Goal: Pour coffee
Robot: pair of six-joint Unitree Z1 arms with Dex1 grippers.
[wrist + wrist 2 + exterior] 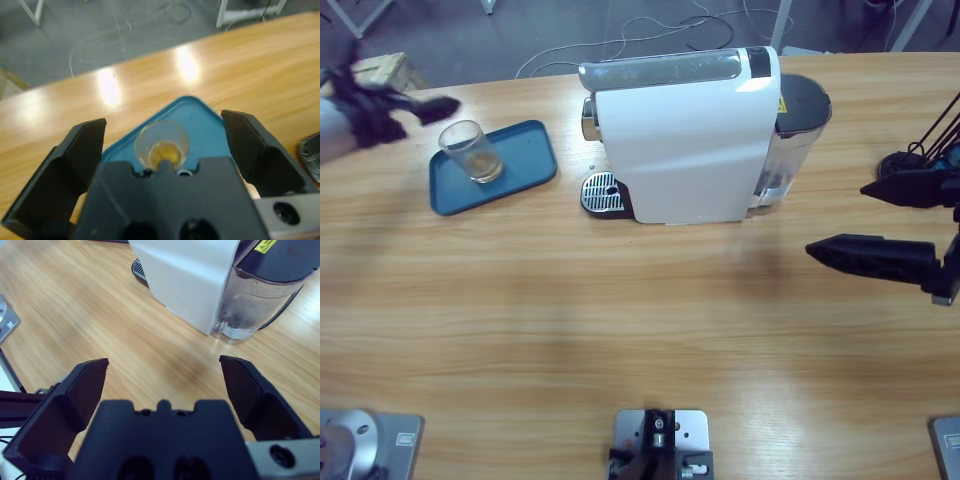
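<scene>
The coffee (pixel 485 170) sits in a clear glass (pixel 470 150) on the blue tray (pixel 525 165). Left pincer (pixel 425 107) hovers beside the glass, jaws apart. Right pincer (pixel 845 222) hangs spread apart above the counter (pixel 620 320).

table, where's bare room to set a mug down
The table is bare in front of the coffee machine, between tray and right tool. It is crowded at the tray: the glass stands there, left tool beside it.
</scene>
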